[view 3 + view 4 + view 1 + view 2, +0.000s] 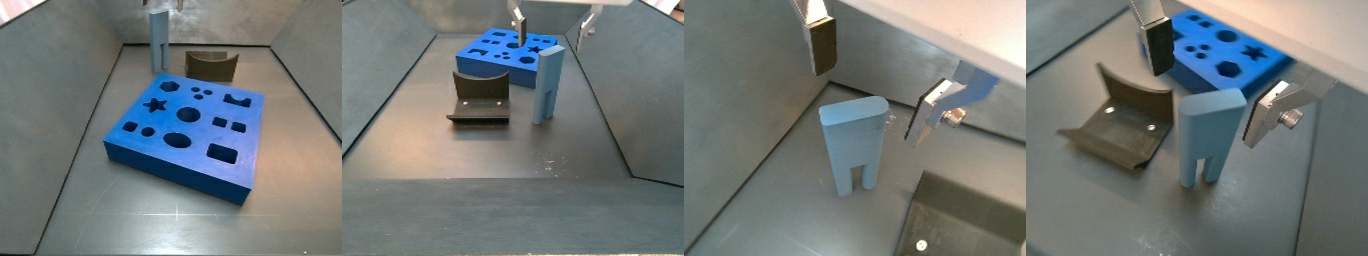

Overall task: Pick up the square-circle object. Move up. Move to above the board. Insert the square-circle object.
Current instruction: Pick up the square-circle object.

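The square-circle object (1208, 135) stands upright on the grey worktop (502, 160), its long axis vertical. Its rounded-corner top faces up, and a slot cut into its lower end splits it into two short legs that rest on the floor, as seen in both wrist views (854, 145). In a side view (549, 85) it rises just beside the near right corner of the board (509, 55), apart from it. In a side view (160, 40) it stands behind the far edge of the board (187, 125).

The end effector (1213, 72) hangs just above the peg's top with its jaws wide open and holds nothing. One finger (822, 42) sits to one side of the peg and the other finger (931, 108) to the opposite side, with clear gaps between each pad and the pale blue faces. In a side view the end effector (552, 28) shows over the peg, its tips about level with the peg's top.

The dark fixture (1120, 125) stands on the floor near the peg, between it and the side wall, its curved back upright (480, 95).
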